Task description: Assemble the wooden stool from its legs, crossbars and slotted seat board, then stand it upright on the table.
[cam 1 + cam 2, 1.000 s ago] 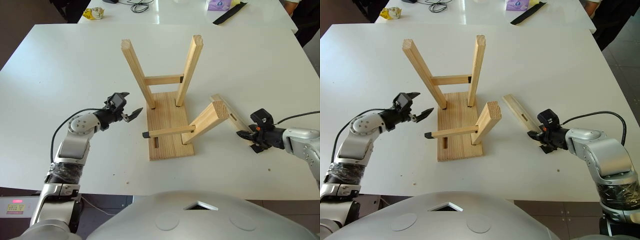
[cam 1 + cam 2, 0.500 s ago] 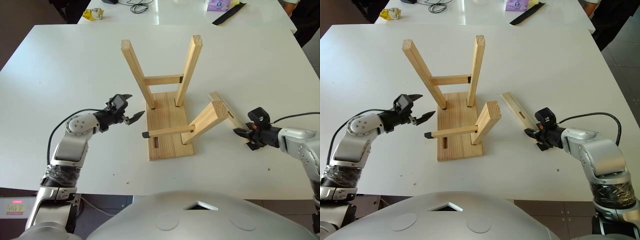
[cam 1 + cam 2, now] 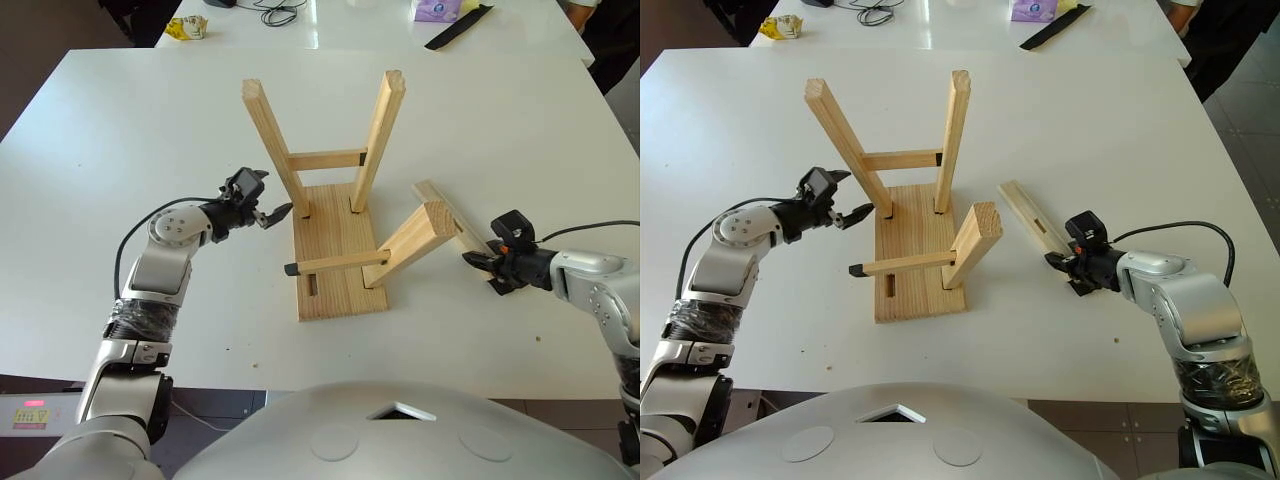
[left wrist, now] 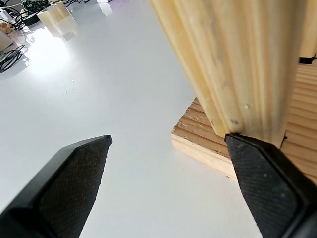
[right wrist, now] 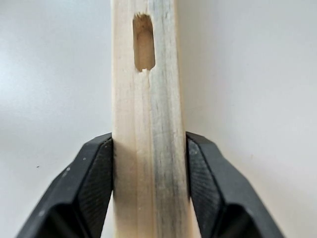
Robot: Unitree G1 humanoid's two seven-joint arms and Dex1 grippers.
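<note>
claw [image 5: 148, 166] tight on loose leg [image 3: 1025, 215]

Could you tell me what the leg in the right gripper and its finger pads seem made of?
The leg: pale unfinished wood, by its grain and rough-cut slot. The right gripper pads: matte black, finely textured, probably rubber or plastic.

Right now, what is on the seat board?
The left leg and right leg stand on the seat board, joined by a crossbar; a third leg leans at its right. Their ends inside it are hidden.
</note>
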